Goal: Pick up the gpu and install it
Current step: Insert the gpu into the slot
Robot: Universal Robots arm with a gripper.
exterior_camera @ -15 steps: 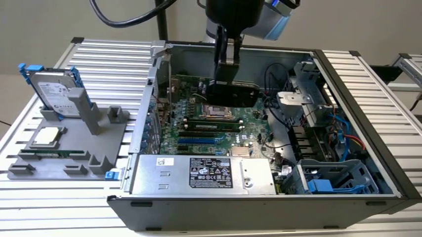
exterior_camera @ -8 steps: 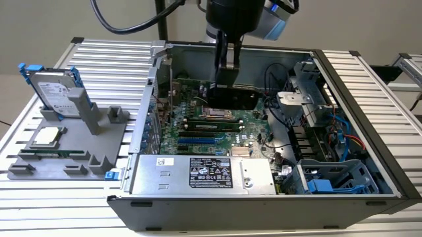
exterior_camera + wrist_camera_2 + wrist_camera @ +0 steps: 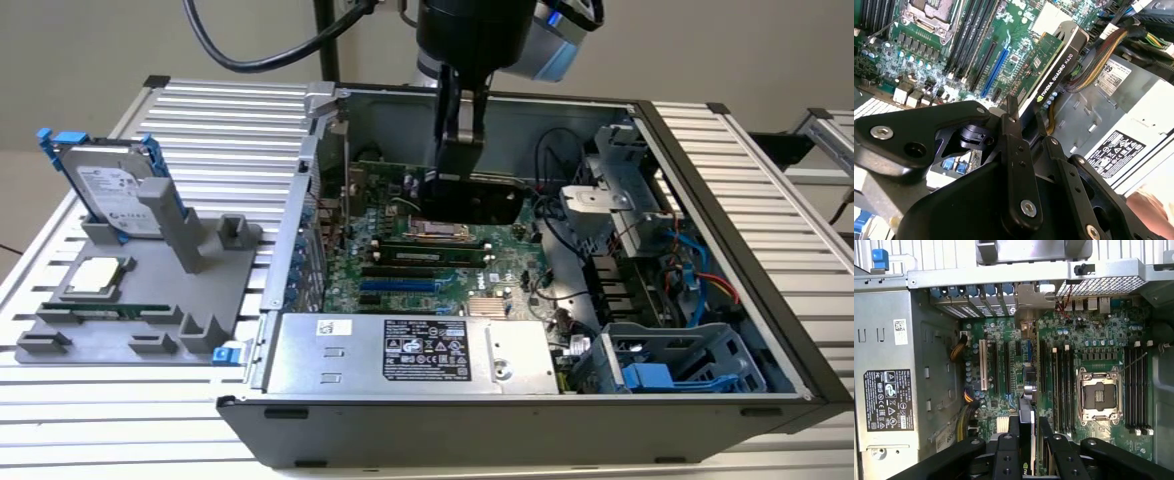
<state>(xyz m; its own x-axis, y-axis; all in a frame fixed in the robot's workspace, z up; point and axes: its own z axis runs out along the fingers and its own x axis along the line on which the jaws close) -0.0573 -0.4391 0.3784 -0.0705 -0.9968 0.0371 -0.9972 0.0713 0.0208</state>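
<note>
on the ribbed metal table (image 3: 747, 150), above the green motherboard (image 3: 514, 250), the black gripper (image 3: 462, 165) pinches the thin black-and-green gpu card (image 3: 1056, 75); any tilt risks missing the slot.

gpu edge: white lettering, a brand name and a model code, runs along the black edge of the gpu (image 3: 1056, 75) in the second wrist view.
rating sticker: a black-and-white rating sticker (image 3: 427, 350) on top of the power supply (image 3: 307, 365) carries rows of approval symbols. Its fine print cannot be made out.
barcode tag: a small white barcode tag (image 3: 331, 327) sits on the power supply, just beside the rating sticker.
side sticker: a white side sticker (image 3: 1115, 75) with large dark digits, partly hidden by cables (image 3: 1099, 55).
hard drive label: a white label on the face of the hard drive (image 3: 114, 185); its print cannot be made out.
</note>
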